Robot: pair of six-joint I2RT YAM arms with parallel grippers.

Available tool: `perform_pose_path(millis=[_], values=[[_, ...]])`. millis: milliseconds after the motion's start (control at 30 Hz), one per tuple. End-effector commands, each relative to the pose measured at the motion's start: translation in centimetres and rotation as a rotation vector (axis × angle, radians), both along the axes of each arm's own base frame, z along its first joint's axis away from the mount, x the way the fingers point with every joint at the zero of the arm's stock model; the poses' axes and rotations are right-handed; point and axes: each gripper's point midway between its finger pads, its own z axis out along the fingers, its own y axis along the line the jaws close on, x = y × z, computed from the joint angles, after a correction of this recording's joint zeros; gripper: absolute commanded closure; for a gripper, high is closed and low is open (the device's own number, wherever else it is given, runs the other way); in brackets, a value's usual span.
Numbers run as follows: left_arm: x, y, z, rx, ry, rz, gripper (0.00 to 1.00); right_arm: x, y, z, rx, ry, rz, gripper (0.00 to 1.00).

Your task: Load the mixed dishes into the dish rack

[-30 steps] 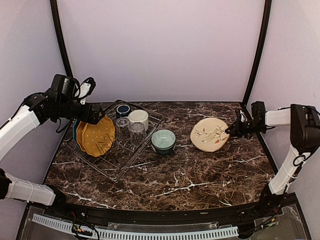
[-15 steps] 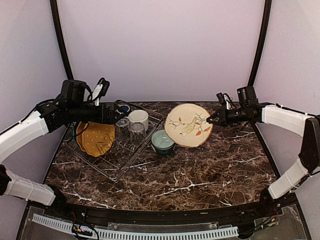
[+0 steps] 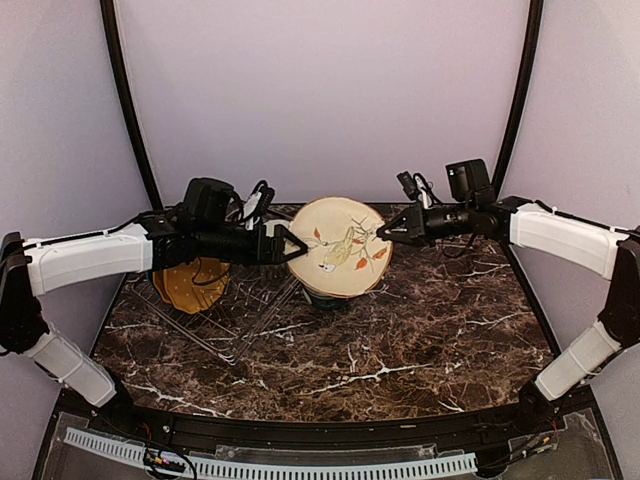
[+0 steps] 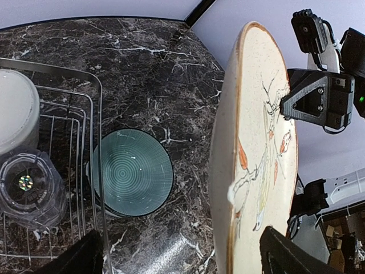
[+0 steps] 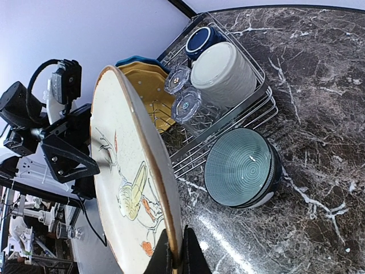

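My right gripper (image 3: 383,232) is shut on the right rim of the cream leaf-patterned plate (image 3: 338,247) and holds it on edge in the air over the pale-teal bowl (image 5: 242,166). The grip shows in the right wrist view (image 5: 175,257). My left gripper (image 3: 285,247) is open at the plate's left edge; in the left wrist view the plate (image 4: 256,154) stands between its spread fingers (image 4: 285,257) without touching them. The dish rack (image 3: 240,320) holds the mustard-yellow plate (image 3: 195,283), blue plate (image 5: 134,60), cream mug (image 5: 222,73), dark blue mug (image 5: 199,41) and ribbed glass (image 5: 191,105).
The bowl (image 4: 132,180) sits on the marble table just right of the rack's rim (image 4: 94,114). A second glass (image 5: 178,77) stands in the rack. Black frame posts (image 3: 515,100) rise at the back corners.
My right gripper lifted the leaf plate off the table and carried it left over the bowl. My left arm swung right from the rack to the plate's left edge.
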Motion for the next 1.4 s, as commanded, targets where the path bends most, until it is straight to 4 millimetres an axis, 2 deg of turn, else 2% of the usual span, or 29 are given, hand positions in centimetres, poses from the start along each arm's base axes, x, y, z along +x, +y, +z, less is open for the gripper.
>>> perform_pose_path(millis=[0,567,733,800,833,900,967,1100,1200,1367], values=[[-0.5,-1.7,0.9,-0.083,0.001,-0.046,0.14,0.0,1.8,5.4,0.129,-0.129,0.062,1.00],[-0.9,-2.8,1.3,-0.152,0.005,-0.101,0.69,-0.2,2.5,4.3,0.120,-0.122,0.080,1.00],[-1.0,-2.8,2.2,-0.160,-0.011,-0.105,0.86,-0.6,2.7,3.9,0.117,-0.121,0.093,1.00],[-1.0,-2.5,2.8,-0.153,-0.033,-0.099,0.97,-0.6,2.7,3.8,0.111,-0.127,0.097,1.00],[-1.0,-2.3,2.8,-0.137,-0.040,-0.098,0.98,-0.6,2.6,3.6,0.106,-0.128,0.097,0.99],[-1.0,-1.8,3.6,-0.119,-0.075,-0.086,0.99,-0.7,2.6,3.4,0.094,-0.130,0.100,0.84],[-1.1,-1.0,5.3,-0.111,-0.125,-0.070,0.99,-0.8,2.5,3.2,0.078,-0.132,0.100,0.63],[-1.1,1.1,7.0,-0.064,-0.187,-0.026,0.99,-1.0,2.2,3.1,0.060,-0.143,0.100,0.34],[-0.7,3.1,7.9,-0.020,-0.231,0.029,0.99,-1.0,2.0,3.1,0.048,-0.151,0.091,0.26],[-0.7,8.0,10.5,0.103,-0.346,0.150,0.99,-0.9,1.8,2.5,0.027,-0.147,0.077,0.23]])
